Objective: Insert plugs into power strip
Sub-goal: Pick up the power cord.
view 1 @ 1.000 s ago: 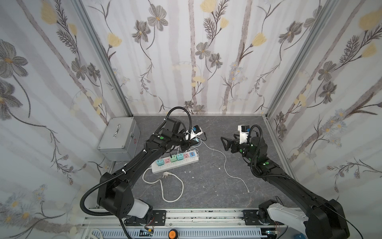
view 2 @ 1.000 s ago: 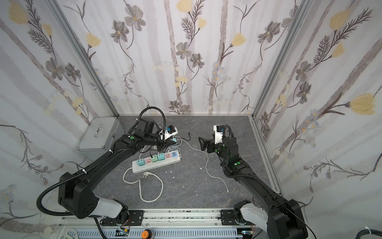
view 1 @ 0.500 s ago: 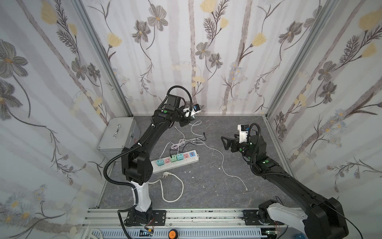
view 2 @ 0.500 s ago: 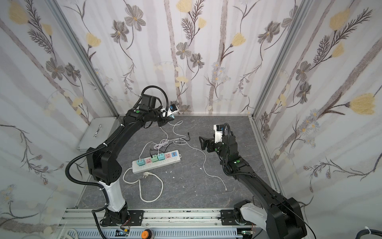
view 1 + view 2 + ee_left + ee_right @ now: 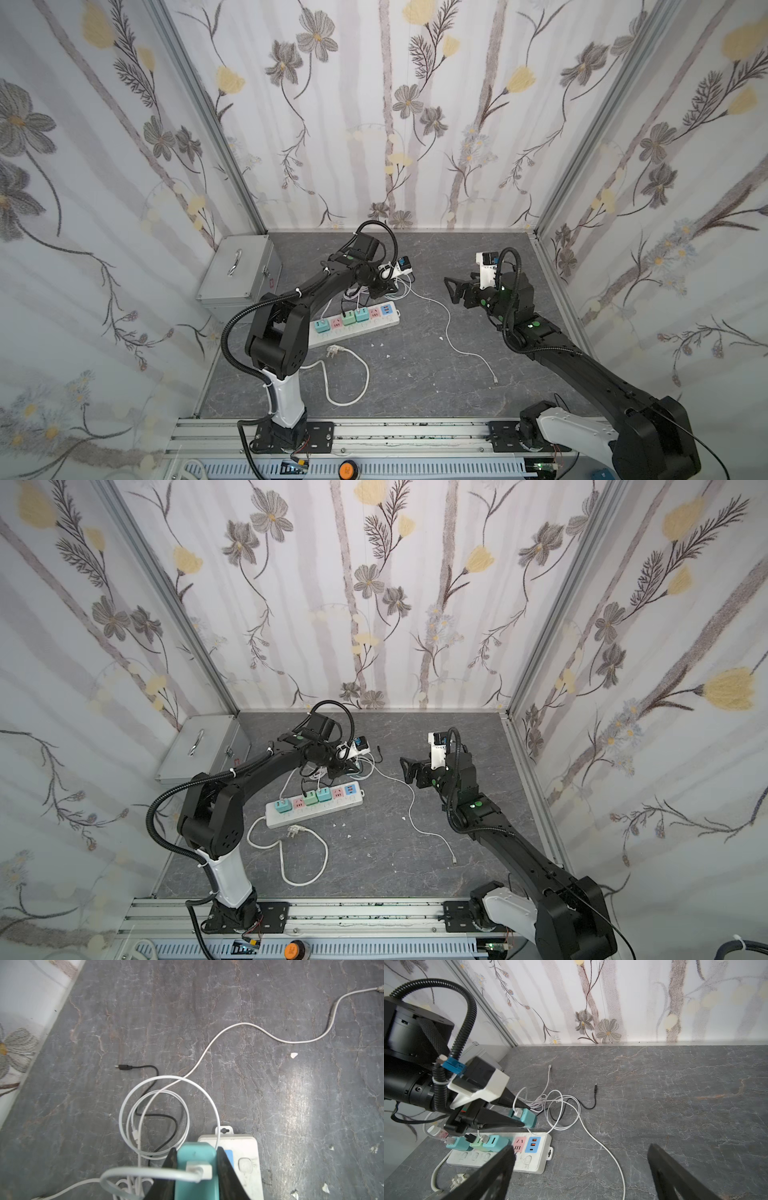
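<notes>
**A:** Where the bench reaches its back-left corner, what sits there?

**B:** A grey metal box, handle on top.

**A:** And the power strip?

**B:** It lies flat, left of the bench's middle, running left to right on a slight slant. Three plugs are seated in it. A teal plug is at the left end, and next to it is a free pink socket. A mint plug and a second teal plug follow, side by side. Right of them, a second pink socket and the blue USB panel are free.

**A:** In front of it?

**B:** The thick white cord loops toward the front edge. Its three-prong plug lies loose just in front of the strip.

**A:** The fourth plug?

**B:** It's teal, clamped in the left gripper just above the strip's back edge, near its right end. A white cable is plugged into it, and its prongs are hidden.

**A:** Further right?

**B:** A thin white cable snakes across the middle. The right gripper hovers right of the middle, well apart from the strip. Its jaws are wide apart with nothing between them.
</notes>
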`<state>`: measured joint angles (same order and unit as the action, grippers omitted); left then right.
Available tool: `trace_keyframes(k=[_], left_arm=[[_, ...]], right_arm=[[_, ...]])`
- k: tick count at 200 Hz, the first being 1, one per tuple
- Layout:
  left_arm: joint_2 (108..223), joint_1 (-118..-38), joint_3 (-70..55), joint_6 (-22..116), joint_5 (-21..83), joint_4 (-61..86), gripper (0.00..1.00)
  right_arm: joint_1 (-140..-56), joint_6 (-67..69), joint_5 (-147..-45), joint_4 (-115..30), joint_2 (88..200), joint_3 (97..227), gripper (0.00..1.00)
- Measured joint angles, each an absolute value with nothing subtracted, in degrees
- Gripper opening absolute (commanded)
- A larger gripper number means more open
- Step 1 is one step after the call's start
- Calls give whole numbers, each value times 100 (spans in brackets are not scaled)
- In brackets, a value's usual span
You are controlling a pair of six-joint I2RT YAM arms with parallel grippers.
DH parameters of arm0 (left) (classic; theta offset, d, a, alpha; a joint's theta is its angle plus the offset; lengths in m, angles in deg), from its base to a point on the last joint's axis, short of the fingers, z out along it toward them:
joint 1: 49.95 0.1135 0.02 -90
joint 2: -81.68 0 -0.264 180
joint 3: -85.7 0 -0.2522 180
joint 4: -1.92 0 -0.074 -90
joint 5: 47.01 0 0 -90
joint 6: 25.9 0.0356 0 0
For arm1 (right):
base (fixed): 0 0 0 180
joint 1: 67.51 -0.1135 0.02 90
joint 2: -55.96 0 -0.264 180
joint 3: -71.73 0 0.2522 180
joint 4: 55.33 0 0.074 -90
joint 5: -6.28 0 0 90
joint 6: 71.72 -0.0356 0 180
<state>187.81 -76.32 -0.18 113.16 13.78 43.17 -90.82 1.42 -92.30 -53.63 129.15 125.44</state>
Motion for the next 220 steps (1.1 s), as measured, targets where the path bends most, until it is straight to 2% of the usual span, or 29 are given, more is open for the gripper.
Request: trace_keyframes(k=[61, 104, 115, 159, 195, 211, 220], left_arm=[[18519, -7543, -746, 11034, 1435, 3771, 0], [18322, -7304, -958, 10579, 1122, 3045, 0], [18300, -7265, -958, 10560, 1031, 2918, 0], [18215, -7224, -1048, 10411, 819, 2647, 0], [18184, -7182, -1107, 10306, 751, 2426, 0], [18180, -7171, -1133, 10269, 707, 2339, 0], [18158, -7154, -1168, 10241, 657, 2260, 0]], right_arm=[[-9086, 233, -9461, -5194, 13169, 12664, 98], [-9576, 172, -10213, -4866, 14760, 13822, 89], [-9639, -70, -10393, -4875, 15280, 14183, 83], [-9814, -1113, -10292, -4609, 16814, 15372, 72], [-9960, -1511, -10384, -4543, 17444, 15846, 48], [-9976, -1624, -10283, -4536, 17564, 15855, 30], [-9980, -1664, -10275, -4536, 17632, 15857, 14]])
